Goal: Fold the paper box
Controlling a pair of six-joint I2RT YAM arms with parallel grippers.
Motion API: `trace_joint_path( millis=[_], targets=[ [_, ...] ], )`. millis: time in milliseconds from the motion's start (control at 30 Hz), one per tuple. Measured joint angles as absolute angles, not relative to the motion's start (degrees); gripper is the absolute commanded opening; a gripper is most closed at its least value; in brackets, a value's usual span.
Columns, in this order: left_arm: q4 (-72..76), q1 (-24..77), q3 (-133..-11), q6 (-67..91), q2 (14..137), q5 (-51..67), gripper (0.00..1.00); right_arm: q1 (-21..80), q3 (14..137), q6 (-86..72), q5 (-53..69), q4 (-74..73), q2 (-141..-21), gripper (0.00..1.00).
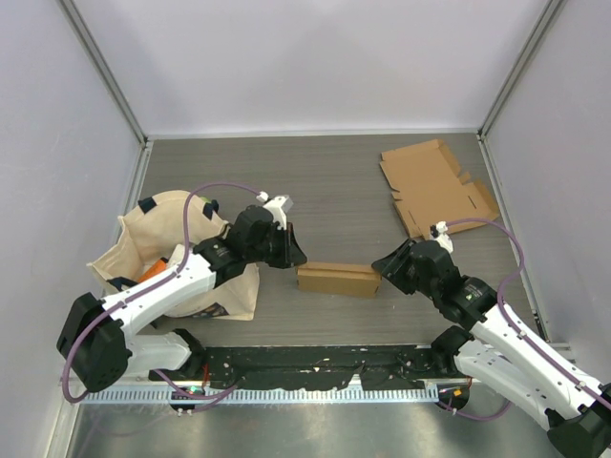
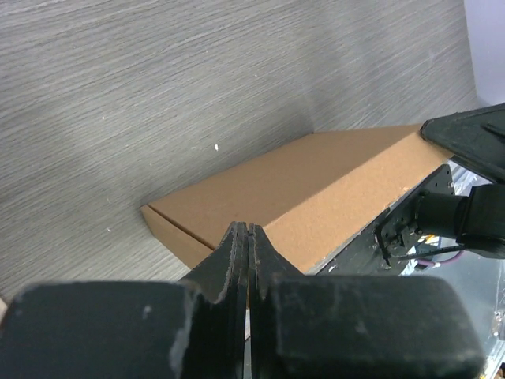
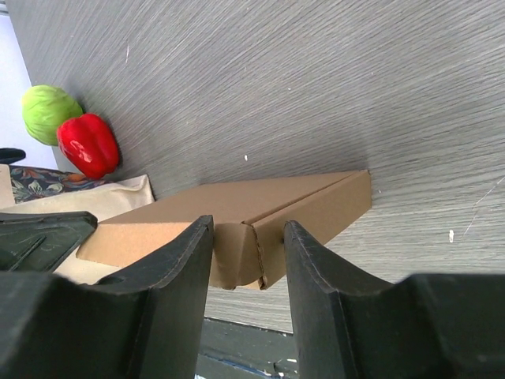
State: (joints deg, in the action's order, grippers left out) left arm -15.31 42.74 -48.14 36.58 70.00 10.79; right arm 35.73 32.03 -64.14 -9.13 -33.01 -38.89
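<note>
So the grey wood-grain surface (image 1: 334,181) takes up pretty much everything. Biggest thing on it is a beige cloth bag (image 1: 153,239) slumped at the left, with the left arm reaching over it. Over in the far right corner there's a flat, unfolded cardboard sheet (image 1: 434,186), flaps spread out.

The paper box (image 1: 338,280) itself is already folded into a shallow closed shape, standing on its long narrow side in the middle toward the near side, right between the two arms. Long side runs left to right.

The left gripper (image 1: 291,253) sits just at the box's left end, its fingers pressed tight together with nothing between them. From its wrist camera the tip lines up over the box's near edge, but I can't tell if it's actually touching.

The right gripper (image 1: 385,265) is at the box's right end with its fingers apart, not clamping anything.

The right wrist view also catches a red pepper (image 3: 88,144) and a green vegetable (image 3: 49,112), touching each other beside the bag.
</note>
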Motion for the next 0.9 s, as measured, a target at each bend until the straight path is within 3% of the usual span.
trace_joint_path(
  millis=[67,200,300,533,900],
  targets=[
    [-13.32,42.59,-47.03,37.12,70.0,11.03,0.03,35.73,32.03,-64.03,-9.13,-33.01,-38.89,0.51],
    [-12.69,42.61,-46.57,37.1,70.0,10.98,0.04,35.73,32.21,-61.69,-9.15,-34.26,-39.0,0.69],
    [-12.69,42.63,-46.57,37.04,70.0,10.94,0.06,35.66,34.33,-58.59,-9.26,-37.08,-39.09,0.73],
    [-13.47,42.63,-46.92,36.6,70.02,10.11,0.1,35.66,37.82,-56.42,-7.75,-40.16,-37.41,0.73],
    [-15.07,42.63,-47.44,35.9,72.49,10.04,0.12,35.66,29.95,-71.55,-2.61,-37.5,-33.45,0.74]
  ],
)
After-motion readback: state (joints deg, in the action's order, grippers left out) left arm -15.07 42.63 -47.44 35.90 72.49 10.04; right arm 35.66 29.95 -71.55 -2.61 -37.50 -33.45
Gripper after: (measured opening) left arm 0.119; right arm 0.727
